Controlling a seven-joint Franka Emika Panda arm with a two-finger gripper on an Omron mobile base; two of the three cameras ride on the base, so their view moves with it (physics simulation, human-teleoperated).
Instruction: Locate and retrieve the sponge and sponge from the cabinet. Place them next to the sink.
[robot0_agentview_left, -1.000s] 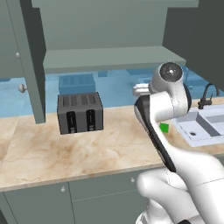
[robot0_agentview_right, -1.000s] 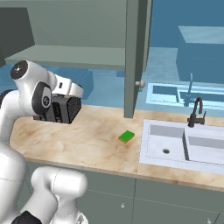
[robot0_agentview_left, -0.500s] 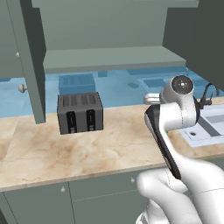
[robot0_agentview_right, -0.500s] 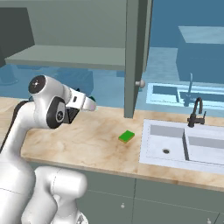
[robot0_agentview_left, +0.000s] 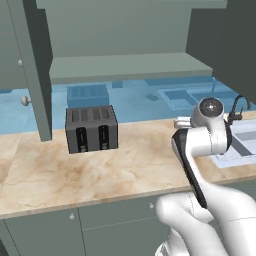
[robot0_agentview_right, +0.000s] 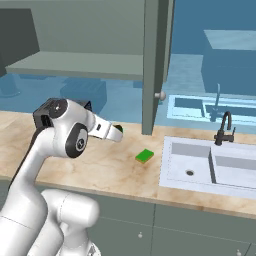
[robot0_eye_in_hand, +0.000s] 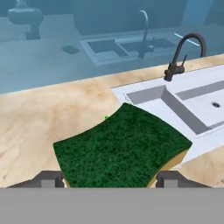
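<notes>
Hand view shows the pincer (robot0_eye_in_hand: 109, 178) partly closed, apparently gripping the dark-topped sponge (robot0_eye_in_hand: 122, 146) between its tips. Ahead lies the sink (robot0_eye_in_hand: 175, 103) at the desk's (robot0_agentview_right: 100, 170) right end, with the green sponge (robot0_agentview_right: 145, 156) already beside it.

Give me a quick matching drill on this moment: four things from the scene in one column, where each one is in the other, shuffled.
Things:
1. bright green sponge
2. dark-topped sponge
3. toaster
4. faucet

Places:
A. behind the sink basin
B. between the fingers of the hand
C. lying on the counter left of the sink
D. standing on the counter under the cabinet shelf

Pairs: 1-C, 2-B, 3-D, 4-A
</notes>
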